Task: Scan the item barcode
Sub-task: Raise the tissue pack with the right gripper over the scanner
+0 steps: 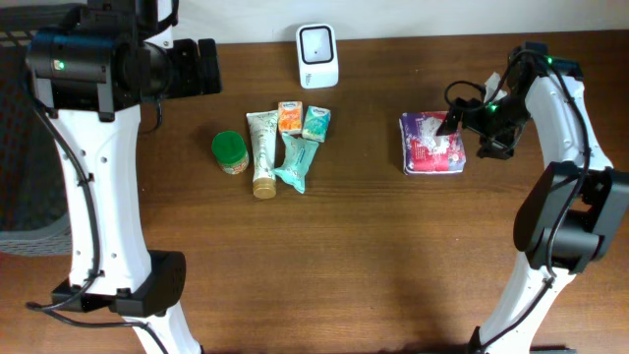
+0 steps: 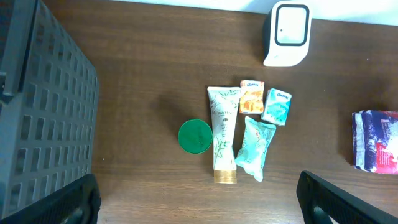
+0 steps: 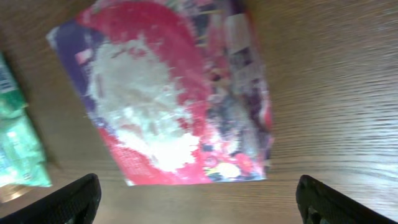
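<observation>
A red and purple packet (image 1: 430,144) lies flat on the wooden table at the right, also visible in the right wrist view (image 3: 168,99) and at the edge of the left wrist view (image 2: 376,140). My right gripper (image 1: 472,133) hovers at its right edge, open, its fingers (image 3: 74,199) spread wide and holding nothing; the packet lies just below them. The white barcode scanner (image 1: 317,42) stands at the table's back centre (image 2: 286,32). No barcode shows on the packet. My left gripper (image 1: 197,67) is raised at the back left, open (image 2: 199,199) and empty.
A group of items lies left of centre: a green-lidded jar (image 1: 230,150), a pale tube (image 1: 262,152), an orange packet (image 1: 289,117), a small teal packet (image 1: 316,122) and a teal pouch (image 1: 298,162). A grey slatted basket (image 2: 37,112) stands on the table's left side.
</observation>
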Robot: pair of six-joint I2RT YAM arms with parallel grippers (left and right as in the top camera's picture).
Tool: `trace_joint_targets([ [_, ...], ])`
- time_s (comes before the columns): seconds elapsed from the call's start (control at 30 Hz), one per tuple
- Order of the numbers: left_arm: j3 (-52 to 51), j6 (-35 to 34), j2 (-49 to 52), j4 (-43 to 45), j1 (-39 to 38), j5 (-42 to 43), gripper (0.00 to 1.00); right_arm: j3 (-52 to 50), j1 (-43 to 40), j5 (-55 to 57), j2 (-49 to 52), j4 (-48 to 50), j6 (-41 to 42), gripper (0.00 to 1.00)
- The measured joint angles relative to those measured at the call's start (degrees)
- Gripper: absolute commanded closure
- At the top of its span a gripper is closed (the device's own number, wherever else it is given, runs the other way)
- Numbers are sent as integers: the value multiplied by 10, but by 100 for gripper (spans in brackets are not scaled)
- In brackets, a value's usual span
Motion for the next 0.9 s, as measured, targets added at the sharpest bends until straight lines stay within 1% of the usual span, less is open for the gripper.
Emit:
trace_joint_targets([
  [0.1, 0, 0, 0, 0, 0, 0, 1, -15, 0, 21, 0, 3, -11, 1],
  [0.23, 0, 0, 0, 0, 0, 0, 1, -48, 0, 17, 1, 24, -17, 0],
  [0.27, 0, 0, 0, 0, 0, 0, 1, -55, 0, 12, 2, 29, -17, 6],
  [0.3, 0, 0, 0, 0, 0, 0, 1, -60, 0, 7, 4, 34, -17, 14],
  [0.37, 0, 0, 0, 0, 0, 0, 1, -78, 0, -14, 14, 58, -21, 36],
  [0.43, 0, 0, 0, 0, 0, 0, 1, -105, 0, -48, 18, 100, -31, 65],
  [0.47, 0, 0, 0, 0, 0, 0, 1, -117, 0, -65, 18, 117, -35, 91],
  [0.5, 0, 0, 0, 0, 0, 0, 1, -127, 0, -87, 18, 132, -40, 96],
  [0.6, 0, 0, 0, 0, 0, 0, 1, -131, 0, -136, 18, 138, -43, 96],
  [0.63, 0, 0, 0, 0, 0, 0, 1, -130, 0, -174, 18, 125, -43, 96],
  [0.7, 0, 0, 0, 0, 0, 0, 1, -112, 0, -287, 23, 95, -40, 96],
  [0.73, 0, 0, 0, 0, 0, 0, 1, -96, 0, -344, 24, 89, -25, 96],
  [0.77, 0, 0, 0, 0, 0, 0, 1, -77, 0, -399, 24, 86, 4, 96],
  [0.87, 0, 0, 0, 0, 0, 0, 1, -61, 0, -475, 24, 59, 115, 96],
  [0.9, 0, 0, 0, 0, 0, 0, 1, -61, 0, -502, 24, 40, 165, 96],
])
